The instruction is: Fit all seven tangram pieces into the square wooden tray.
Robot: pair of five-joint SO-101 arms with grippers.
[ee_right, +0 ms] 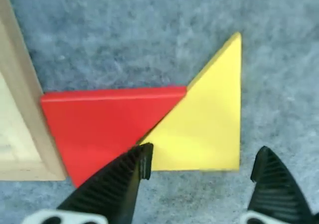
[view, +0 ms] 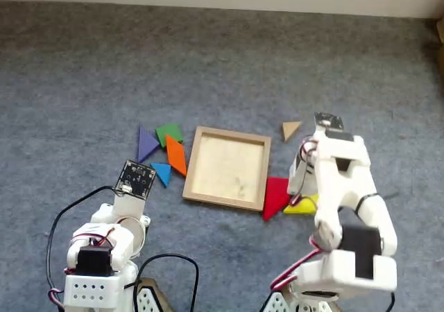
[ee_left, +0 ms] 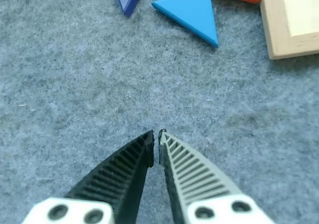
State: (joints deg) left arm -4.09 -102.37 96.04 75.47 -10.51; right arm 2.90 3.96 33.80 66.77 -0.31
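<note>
While all seven pieces lie outside it, the square wooden tray [view: 191,166] sits at the centre of the grey counter [view: 83,83].

- At 9 o'clock of the tray: orange parallelogram [view: 176,154], just beside the rim; green square [view: 169,133] and purple triangle [view: 146,144] beyond it.
- At 8 o'clock: blue triangle [view: 162,172].
- At 1 o'clock: tan triangle [view: 291,129], apart from the rim.
- At 4 o'clock: red triangle [view: 275,195], against the rim; yellow triangle [view: 303,204] touching its far edge.
- Left gripper [ee_left: 155,134]: jaws closed tip to tip, holding nothing, over bare counter near the blue triangle.
- Right gripper [ee_right: 203,159]: jaws wide apart, holding nothing, astride one edge of the yellow triangle and seemingly just above it; contact cannot be told.
</note>
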